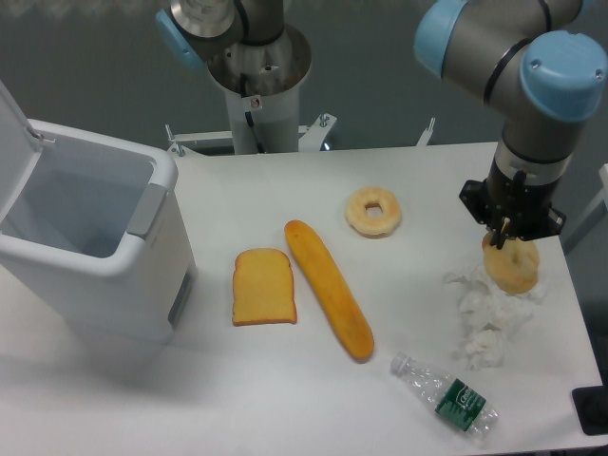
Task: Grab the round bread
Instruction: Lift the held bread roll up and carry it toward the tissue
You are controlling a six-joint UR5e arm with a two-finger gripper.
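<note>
Grasp step, by the look of it: gripper (pixel 504 235) right over the round bread (pixel 511 265), jaws seemingly clamped on its top edge, bun hanging just below them above crumpled tissue (pixel 486 313). Next, likely a straight lift with steady grip

White bin (pixel 90 256), toast slice (pixel 263 287), baguette (pixel 329 301), doughnut (pixel 373 211), crumpled tissue (pixel 489 318), water bottle (pixel 446 396)

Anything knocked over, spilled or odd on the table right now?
A water bottle lies on its side near the front edge, and crumpled white tissue sprawls under the round bread, where the pincer is. Nothing spilled.
</note>
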